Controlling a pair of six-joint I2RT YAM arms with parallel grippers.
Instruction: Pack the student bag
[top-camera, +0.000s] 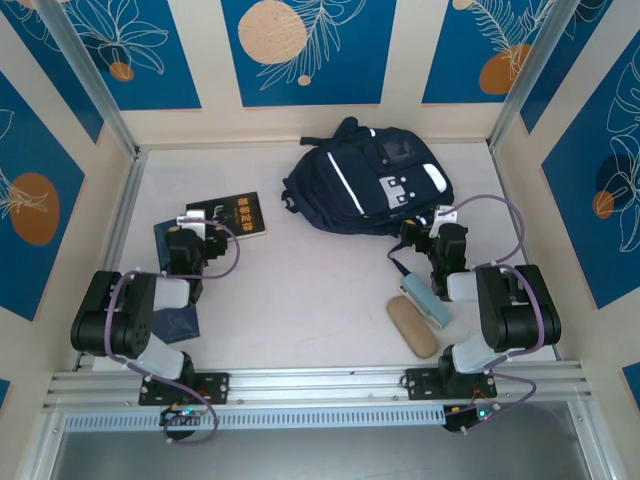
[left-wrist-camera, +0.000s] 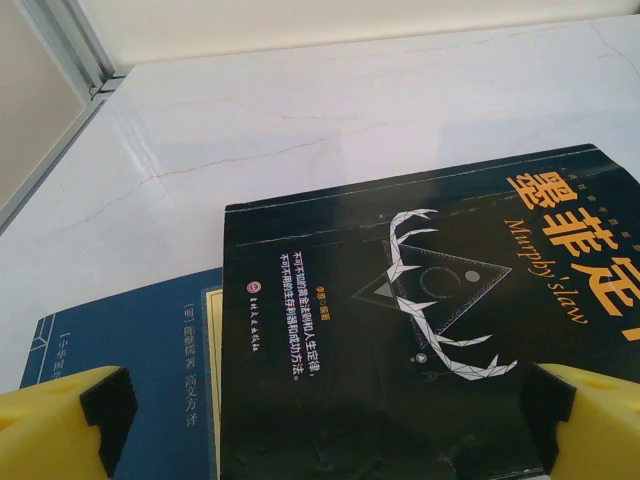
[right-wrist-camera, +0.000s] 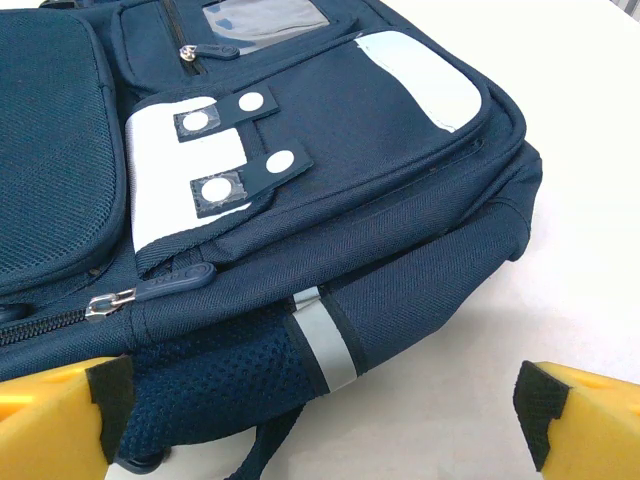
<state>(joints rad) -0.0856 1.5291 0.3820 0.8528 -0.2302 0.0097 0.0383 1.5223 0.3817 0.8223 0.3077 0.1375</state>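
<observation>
The student bag (top-camera: 365, 180) lies flat at the back middle of the table, navy with white trim, front pocket up and zips closed (right-wrist-camera: 300, 150). My right gripper (top-camera: 424, 234) hovers at the bag's near right edge, open with nothing held; its yellow fingers (right-wrist-camera: 585, 420) straddle the striped padded side (right-wrist-camera: 320, 410). A black book (top-camera: 240, 215) with gold lettering rests on a blue book (left-wrist-camera: 130, 370) at the left. My left gripper (top-camera: 203, 224) is low over the black book (left-wrist-camera: 420, 330), open and empty, its fingers (left-wrist-camera: 55, 425) wide apart.
A beige pencil case (top-camera: 412, 325) and a pale blue case (top-camera: 427, 302) lie by the right arm's base. A dark blue flat item (top-camera: 180, 322) sits under the left arm. Walls close in the table on three sides, with a metal rail (left-wrist-camera: 70, 50) at the left.
</observation>
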